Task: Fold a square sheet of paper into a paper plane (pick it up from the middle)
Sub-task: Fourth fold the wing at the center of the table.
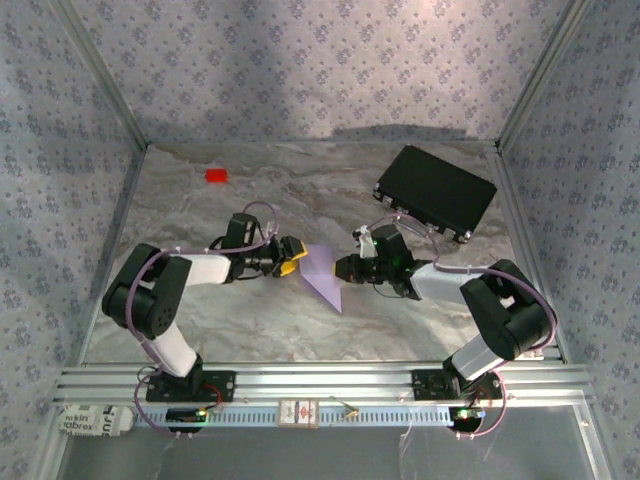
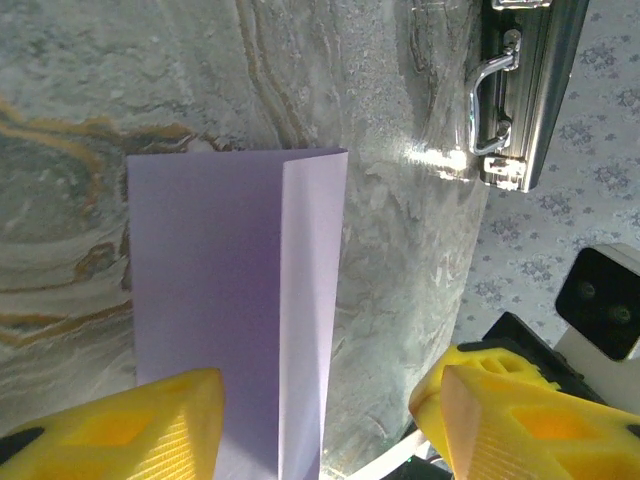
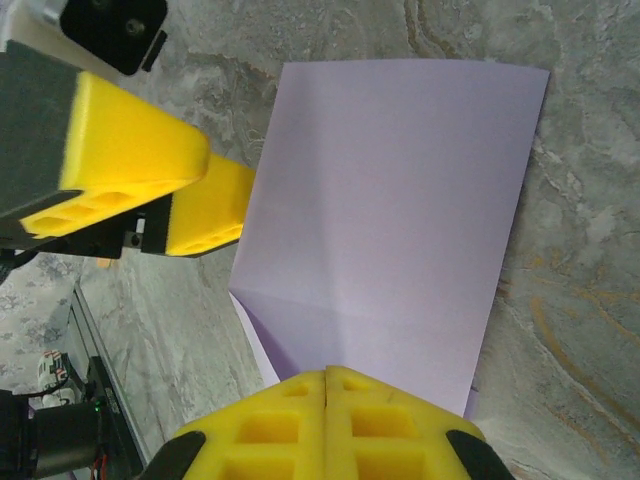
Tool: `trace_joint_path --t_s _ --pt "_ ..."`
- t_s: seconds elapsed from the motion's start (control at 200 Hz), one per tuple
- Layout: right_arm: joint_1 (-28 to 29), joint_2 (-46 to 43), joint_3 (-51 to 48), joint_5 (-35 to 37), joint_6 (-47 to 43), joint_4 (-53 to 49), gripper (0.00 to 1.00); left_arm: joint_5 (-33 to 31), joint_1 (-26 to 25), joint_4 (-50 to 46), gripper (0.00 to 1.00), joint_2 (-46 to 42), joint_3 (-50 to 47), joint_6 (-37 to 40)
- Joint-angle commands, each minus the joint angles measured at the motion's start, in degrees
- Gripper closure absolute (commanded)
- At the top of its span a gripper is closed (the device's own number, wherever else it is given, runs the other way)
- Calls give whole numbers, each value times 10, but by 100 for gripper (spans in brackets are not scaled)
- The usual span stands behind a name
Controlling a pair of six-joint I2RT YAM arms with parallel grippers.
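Note:
The square sheet of paper (image 1: 322, 272) hangs pale lilac above the marble table between both grippers. It is folded over, with one long flap (image 2: 312, 300) doubled along its edge and a faint crease (image 3: 340, 310). It is a folded strip, not a paper plane's pointed dart. My left gripper (image 1: 292, 258) is open at the sheet's left edge. In the left wrist view one of its yellow fingers (image 2: 150, 425) stands over the paper and the other (image 2: 510, 420) over bare table. My right gripper (image 3: 328, 420) is shut, its tips together at the sheet's right edge.
A black rectangular case (image 1: 435, 192) with metal latches (image 2: 495, 100) lies at the back right. A small red block (image 1: 216, 175) sits at the back left. Patterned walls enclose the table on three sides.

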Motion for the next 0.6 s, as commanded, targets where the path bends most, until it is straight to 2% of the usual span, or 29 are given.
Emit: trace_joint_path --t_s 0.0,0.135,0.4,0.595 --pt "-5 -13 -7 -9 8 11 100 22 -14 34 47 21 22 -12" --pt "-5 -14 -11 -9 7 11 100 24 -25 51 61 37 35 -22" --pt "-9 -22 -13 1 3 -6 97 20 -27 85 93 54 25 -42" --pt "-6 -60 -4 43 -21 -78 80 -50 -35 115 100 29 -12 -65"
